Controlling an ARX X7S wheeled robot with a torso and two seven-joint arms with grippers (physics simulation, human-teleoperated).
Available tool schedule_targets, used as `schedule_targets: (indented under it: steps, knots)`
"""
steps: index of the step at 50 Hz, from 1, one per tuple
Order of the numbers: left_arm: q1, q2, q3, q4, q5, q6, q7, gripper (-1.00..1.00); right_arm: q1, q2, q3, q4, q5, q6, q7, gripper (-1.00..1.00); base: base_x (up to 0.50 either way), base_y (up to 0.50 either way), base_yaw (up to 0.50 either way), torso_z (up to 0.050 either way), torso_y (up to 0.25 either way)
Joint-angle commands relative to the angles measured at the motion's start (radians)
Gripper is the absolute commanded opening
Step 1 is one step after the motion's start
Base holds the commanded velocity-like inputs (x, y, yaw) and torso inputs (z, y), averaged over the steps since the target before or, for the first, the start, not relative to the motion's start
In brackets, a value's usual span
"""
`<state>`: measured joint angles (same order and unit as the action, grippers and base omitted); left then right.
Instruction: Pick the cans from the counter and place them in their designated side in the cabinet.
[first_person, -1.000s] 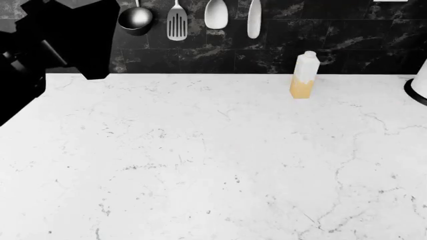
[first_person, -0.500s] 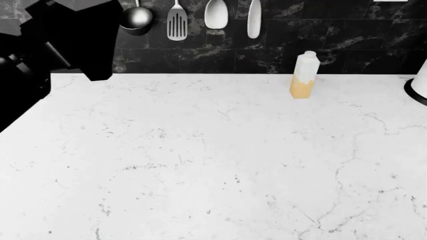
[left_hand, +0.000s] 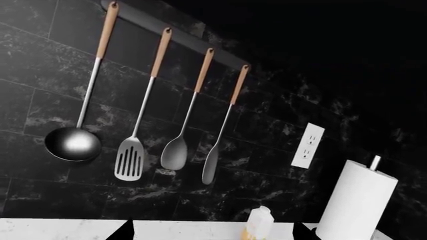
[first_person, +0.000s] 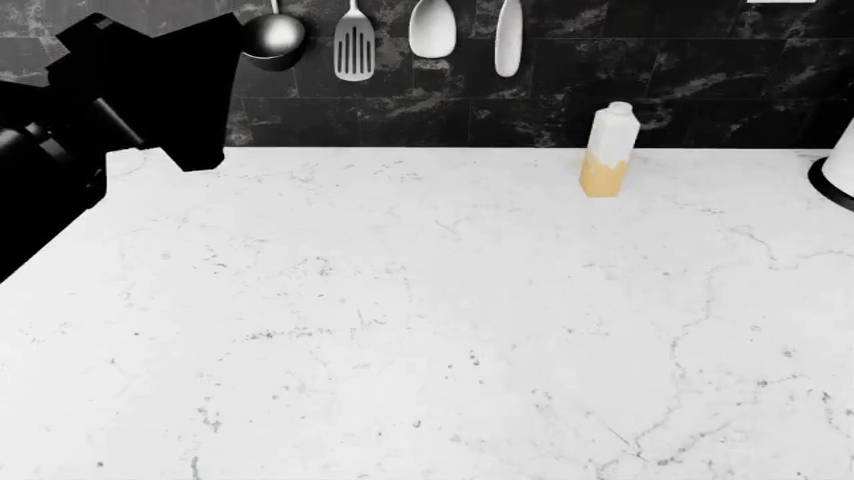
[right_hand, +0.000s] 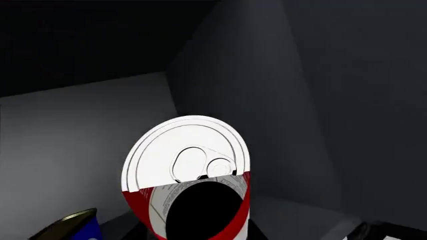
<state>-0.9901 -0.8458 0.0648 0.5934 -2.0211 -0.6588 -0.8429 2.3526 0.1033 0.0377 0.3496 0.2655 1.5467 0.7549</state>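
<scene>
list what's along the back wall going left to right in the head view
left arm → ladle → slotted spatula → spoon → narrow spatula → carton → paper towel holder at the right edge

Black marble-look tiled wall (first_person: 694, 90) with pale veining behind worktop; dark rail (left_hand: 173, 35) on wall holding four wood-handled utensils: ladle (left_hand: 73, 144), slotted turner (left_hand: 129, 161), spoon (left_hand: 174, 153), narrow spatula (left_hand: 210, 169); white outlet (left_hand: 307, 145) on wall near paper towel roll (left_hand: 357, 199) on upright holder; white and tan carton (first_person: 609, 152) near wall; right wrist view shows dim grey cabinet interior (right_hand: 267, 100), plain walls, shadowed ceiling.
</scene>
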Motion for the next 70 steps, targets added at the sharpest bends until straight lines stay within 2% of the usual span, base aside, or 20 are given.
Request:
schedule_targets:
  steps: [1, 12, 42, 43, 70]
  knots:
    - [0.024, -0.001, -0.010, 0.008, 0.007, 0.009, 0.003, 1.00, 0.004, 0.034, 0.030, 0.129, 0.345, -0.016, 0.334, -1.00, 0.00, 0.00, 0.00, 0.000, 0.000]
    - [0.028, 0.000, -0.010, 0.014, 0.010, 0.013, -0.001, 1.00, 0.004, 0.060, 0.022, 0.194, 0.463, -0.059, 0.448, -1.00, 0.00, 0.00, 0.00, 0.000, 0.001]
    - [0.049, -0.009, -0.017, 0.021, 0.009, 0.023, -0.008, 1.00, 0.004, 0.025, 0.013, 0.298, 0.249, -0.108, 0.239, -1.00, 0.00, 0.00, 0.00, 0.000, 0.000]
    - [0.050, -0.009, -0.017, 0.021, 0.010, 0.022, -0.007, 1.00, 0.004, 0.026, 0.016, 0.305, 0.253, -0.112, 0.241, 1.00, 0.00, 0.00, 0.00, 0.000, 0.000]
    - [0.057, -0.008, -0.017, 0.036, -0.002, 0.034, -0.018, 1.00, 0.004, 0.031, 0.001, 0.221, 0.167, -0.111, 0.131, 1.00, 0.00, 0.00, 0.00, 0.000, 0.000]
